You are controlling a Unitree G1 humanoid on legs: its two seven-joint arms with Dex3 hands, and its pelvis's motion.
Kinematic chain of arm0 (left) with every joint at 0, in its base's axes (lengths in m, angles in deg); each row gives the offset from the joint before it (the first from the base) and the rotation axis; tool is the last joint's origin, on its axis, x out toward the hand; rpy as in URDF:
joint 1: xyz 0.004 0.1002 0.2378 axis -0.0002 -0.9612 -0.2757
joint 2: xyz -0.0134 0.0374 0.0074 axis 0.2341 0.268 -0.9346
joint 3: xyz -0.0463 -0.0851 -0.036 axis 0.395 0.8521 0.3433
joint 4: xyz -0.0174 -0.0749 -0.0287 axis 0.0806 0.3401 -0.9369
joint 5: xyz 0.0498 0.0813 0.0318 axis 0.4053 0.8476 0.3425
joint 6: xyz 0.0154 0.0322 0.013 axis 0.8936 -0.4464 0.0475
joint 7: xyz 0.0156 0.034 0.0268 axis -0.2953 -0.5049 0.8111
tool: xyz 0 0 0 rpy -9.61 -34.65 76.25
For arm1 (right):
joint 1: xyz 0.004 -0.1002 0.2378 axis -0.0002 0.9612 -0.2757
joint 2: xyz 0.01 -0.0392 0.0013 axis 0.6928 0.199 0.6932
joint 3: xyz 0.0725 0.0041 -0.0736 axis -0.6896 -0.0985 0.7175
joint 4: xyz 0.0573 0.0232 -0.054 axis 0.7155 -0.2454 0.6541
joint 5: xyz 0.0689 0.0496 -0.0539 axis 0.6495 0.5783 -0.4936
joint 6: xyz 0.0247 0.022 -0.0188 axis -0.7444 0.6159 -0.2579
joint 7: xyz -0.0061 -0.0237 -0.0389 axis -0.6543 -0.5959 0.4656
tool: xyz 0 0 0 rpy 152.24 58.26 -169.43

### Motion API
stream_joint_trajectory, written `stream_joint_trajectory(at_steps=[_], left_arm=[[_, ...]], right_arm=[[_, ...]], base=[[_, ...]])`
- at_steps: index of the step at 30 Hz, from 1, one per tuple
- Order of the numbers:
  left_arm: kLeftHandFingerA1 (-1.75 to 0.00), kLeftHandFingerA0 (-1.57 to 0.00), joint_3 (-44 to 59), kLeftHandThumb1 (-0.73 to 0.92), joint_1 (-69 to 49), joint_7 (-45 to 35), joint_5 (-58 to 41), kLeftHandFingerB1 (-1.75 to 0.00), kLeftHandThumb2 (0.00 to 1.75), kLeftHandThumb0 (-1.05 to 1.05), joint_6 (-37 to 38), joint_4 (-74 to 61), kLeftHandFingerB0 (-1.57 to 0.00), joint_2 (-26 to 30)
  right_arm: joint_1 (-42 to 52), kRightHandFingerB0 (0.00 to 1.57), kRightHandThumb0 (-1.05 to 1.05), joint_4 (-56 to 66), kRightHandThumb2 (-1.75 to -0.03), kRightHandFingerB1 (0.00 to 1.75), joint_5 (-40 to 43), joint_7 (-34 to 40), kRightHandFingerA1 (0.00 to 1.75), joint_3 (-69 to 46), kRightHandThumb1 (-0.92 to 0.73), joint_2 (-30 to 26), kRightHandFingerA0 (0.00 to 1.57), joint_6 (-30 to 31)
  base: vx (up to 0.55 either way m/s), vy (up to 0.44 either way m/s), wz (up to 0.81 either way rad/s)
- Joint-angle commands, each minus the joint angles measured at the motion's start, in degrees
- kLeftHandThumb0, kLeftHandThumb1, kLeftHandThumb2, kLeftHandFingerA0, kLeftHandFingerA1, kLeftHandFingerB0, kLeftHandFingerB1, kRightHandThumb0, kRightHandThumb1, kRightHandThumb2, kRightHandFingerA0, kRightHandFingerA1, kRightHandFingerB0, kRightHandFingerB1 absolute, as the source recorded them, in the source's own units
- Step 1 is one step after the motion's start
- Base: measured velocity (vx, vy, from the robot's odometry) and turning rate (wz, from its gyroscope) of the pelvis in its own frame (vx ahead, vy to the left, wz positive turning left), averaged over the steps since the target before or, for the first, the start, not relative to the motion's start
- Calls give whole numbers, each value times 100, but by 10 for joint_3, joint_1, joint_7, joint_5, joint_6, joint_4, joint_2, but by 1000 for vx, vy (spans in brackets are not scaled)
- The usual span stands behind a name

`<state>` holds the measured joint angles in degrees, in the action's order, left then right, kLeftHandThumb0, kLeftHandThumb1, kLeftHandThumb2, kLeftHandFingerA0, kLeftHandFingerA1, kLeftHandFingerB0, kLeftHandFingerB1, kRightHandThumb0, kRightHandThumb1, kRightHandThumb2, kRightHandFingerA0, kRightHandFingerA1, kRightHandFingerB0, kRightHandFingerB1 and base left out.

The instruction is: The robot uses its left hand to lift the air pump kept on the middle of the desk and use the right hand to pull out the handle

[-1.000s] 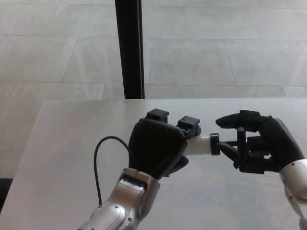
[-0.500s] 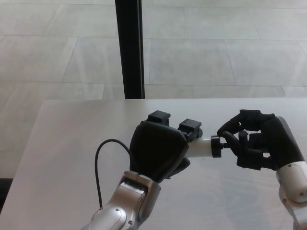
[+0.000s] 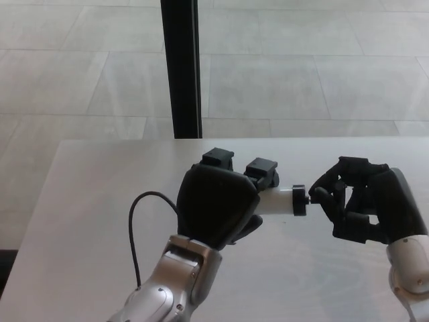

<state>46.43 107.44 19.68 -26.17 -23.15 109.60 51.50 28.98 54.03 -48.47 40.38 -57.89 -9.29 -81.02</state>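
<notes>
Left robot hand (image 3: 216, 206) clamping pump (image 3: 276, 200); right robot hand (image 3: 358, 208) closing on handle (image 3: 310, 197): pull straight, away from left.

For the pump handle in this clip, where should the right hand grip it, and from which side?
Grip the pump handle itself, just beyond the black end cap, coming in from the robot's right. The air pump lies sideways in the left hand with that end pointing at the right hand.
</notes>
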Motion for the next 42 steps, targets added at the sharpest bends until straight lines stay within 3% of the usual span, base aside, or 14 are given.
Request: stream_joint_trajectory(at_steps=[1,6,13,20,23,27,30,31,32,34,37,38,41,42], left_arm=[[-175,-80,48,67,16,-33,-47,-154,83,-15,-2,-36,-62,-7],[-175,-76,64,71,30,-60,-42,-151,72,-15,-10,-64,-62,-4],[-175,-83,69,59,15,-69,-50,-153,94,-13,3,-76,-69,10],[-174,-81,59,62,0,-60,-33,-149,87,-15,8,-80,-71,40],[-168,-95,54,61,-7,-61,-29,-137,85,-10,6,-81,-69,46],[-171,-84,50,64,-13,-38,-37,-142,80,-17,26,-68,-76,44],[-171,-82,50,64,-18,-39,-39,-142,78,-15,29,-70,-75,43],[-171,-82,50,64,-18,-41,-37,-142,78,-15,28,-70,-75,43],[-169,-90,49,64,-15,-47,-36,-138,81,-12,26,-71,-71,44],[-170,-91,49,63,-14,-42,-36,-141,83,-11,28,-67,-69,43],[-170,-83,48,64,-9,-41,-32,-144,78,-19,26,-63,-74,41],[-168,-91,48,64,-9,-42,-31,-138,80,-15,25,-63,-70,41],[-166,-90,49,63,-7,-39,-32,-137,79,-15,24,-62,-72,37],[-167,-89,49,63,-7,-37,-32,-138,79,-14,25,-61,-71,37]], right_arm=[[21,91,-16,-27,-102,119,-12,20,150,-9,-58,-11,103,-36],[29,90,-17,-34,-96,122,-17,25,153,-11,-61,-12,102,-43],[25,90,-14,-38,-101,120,-22,32,150,-27,-58,-28,105,-50],[21,93,-16,-47,-99,116,-11,31,147,-49,-56,-34,101,-69],[17,93,-16,-49,-98,116,-12,31,148,-54,-56,-37,102,-76],[6,96,-14,-22,-95,83,-4,5,148,-54,-56,-34,103,-32],[4,64,-32,-3,-60,45,-4,-19,138,-45,-68,-35,112,-4],[3,64,-32,-2,-60,45,-3,-25,138,-43,-68,-36,112,0],[-1,25,-62,0,-92,48,-18,-53,117,-26,-54,-55,116,10],[-7,9,-90,17,-94,38,-31,-87,112,-7,-61,-66,118,72],[-5,0,-93,21,-65,22,-4,-114,101,-5,-71,-69,113,78],[-5,0,-87,21,-99,11,-2,-116,104,-5,-53,-68,109,79],[-7,0,-99,12,-103,1,13,-132,108,-2,-59,-66,109,79],[-8,0,-97,10,-63,21,13,-133,105,-1,-73,-65,114,79]], base=[[0,0,0],[0,0,0],[0,0,0],[0,0,0],[0,0,0],[0,0,0],[0,0,0],[0,0,0],[0,0,0],[0,0,0],[0,0,0],[0,0,0],[0,0,0],[0,0,0]])
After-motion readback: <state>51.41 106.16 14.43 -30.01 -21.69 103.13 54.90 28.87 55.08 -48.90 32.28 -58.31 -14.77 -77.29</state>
